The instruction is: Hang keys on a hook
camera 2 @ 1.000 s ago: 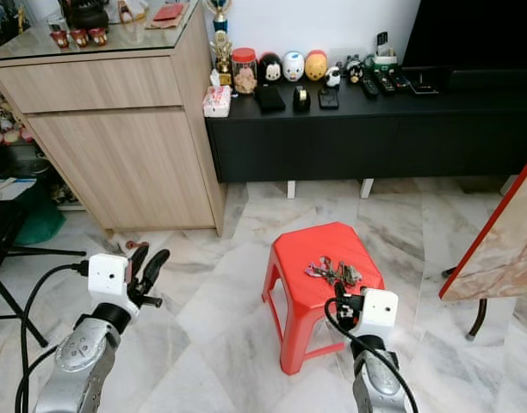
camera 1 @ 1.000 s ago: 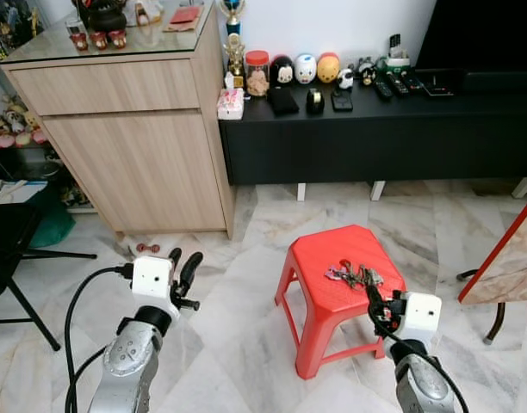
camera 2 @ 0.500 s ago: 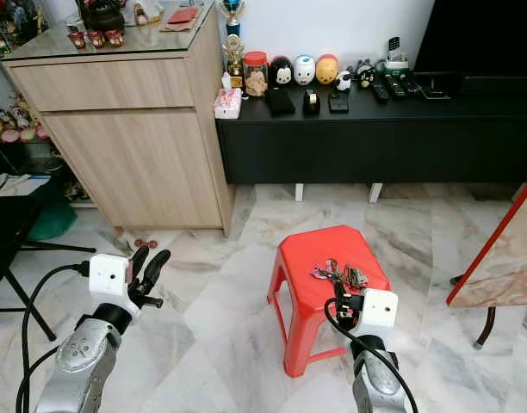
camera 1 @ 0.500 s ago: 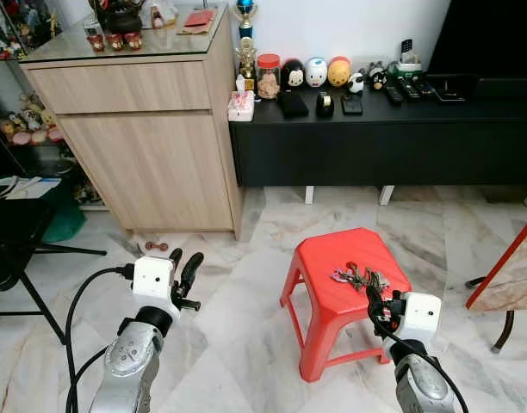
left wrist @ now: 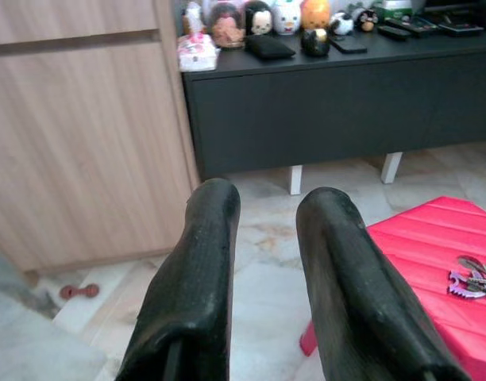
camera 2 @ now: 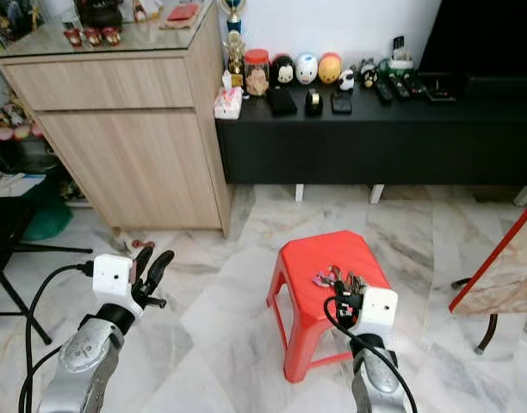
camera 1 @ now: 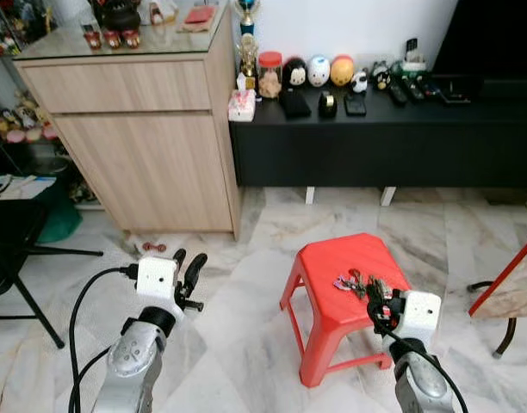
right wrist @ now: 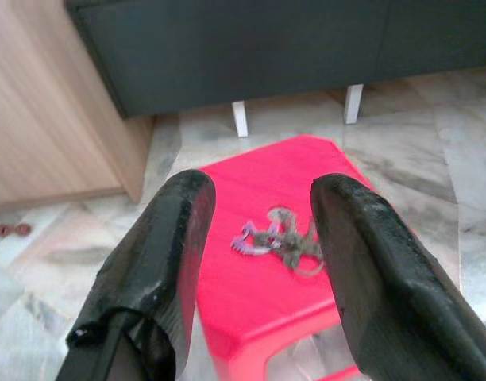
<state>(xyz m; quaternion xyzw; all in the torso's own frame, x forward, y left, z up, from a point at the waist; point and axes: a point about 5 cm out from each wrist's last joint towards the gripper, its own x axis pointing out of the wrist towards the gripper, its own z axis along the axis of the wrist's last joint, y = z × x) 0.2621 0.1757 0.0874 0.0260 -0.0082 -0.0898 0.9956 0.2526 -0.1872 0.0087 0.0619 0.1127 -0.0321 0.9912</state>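
— Marble floor [camera 1: 246, 344], wooden cabinet [camera 1: 134, 129] on the left; what's the left tool [camera 1: 188, 268] doing?

— Raised over the floor, fingers parted, empty.

— And the keys [camera 1: 360, 283]?

— Near the middle of the red stool's [camera 1: 332, 301] top. Light, loose, likely to splay; best pinched at the ring. Right tool [right wrist: 259, 262] open, poised just short of them, touching nothing.

The room was evenly and brightly lit, shadows soft. A pale sheen lay on the marble floor [camera 1: 246, 258]. Head views were fairly sharp; at six o'clock in the wrist views the near black fingers [right wrist: 156, 270] blurred.
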